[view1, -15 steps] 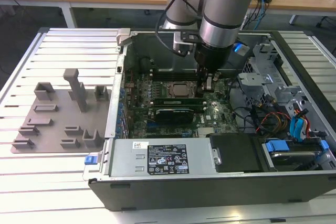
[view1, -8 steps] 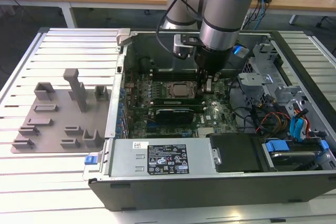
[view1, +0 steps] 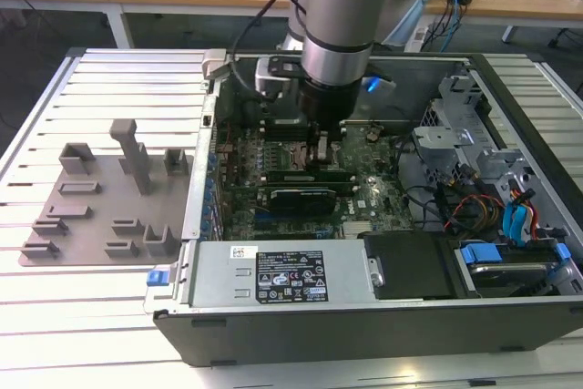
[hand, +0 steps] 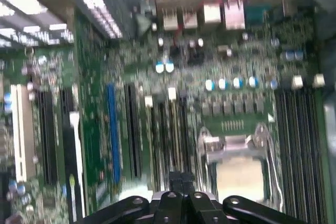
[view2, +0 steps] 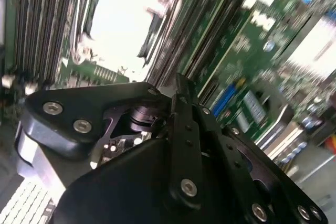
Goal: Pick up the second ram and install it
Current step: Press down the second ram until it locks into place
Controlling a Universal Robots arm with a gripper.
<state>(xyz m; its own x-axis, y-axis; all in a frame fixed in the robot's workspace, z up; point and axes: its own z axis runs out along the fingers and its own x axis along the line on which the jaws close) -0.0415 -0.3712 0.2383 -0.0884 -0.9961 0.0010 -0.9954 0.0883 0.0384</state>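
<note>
Hanging low inside the open computer case, right over the big green motherboard, just beside the shiny processor socket: the gripper. Its fingers are together. Second ram standing on edge in its slot just under the gripper, beside the socket. Grey fixture plate well apart, outside the case.

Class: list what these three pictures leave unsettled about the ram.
- Exterior view: the gripper hides part of the ram slots, so any ram behind it is hidden.
- First wrist view: blur smears the motherboard; seated sticks cannot be counted.
</note>
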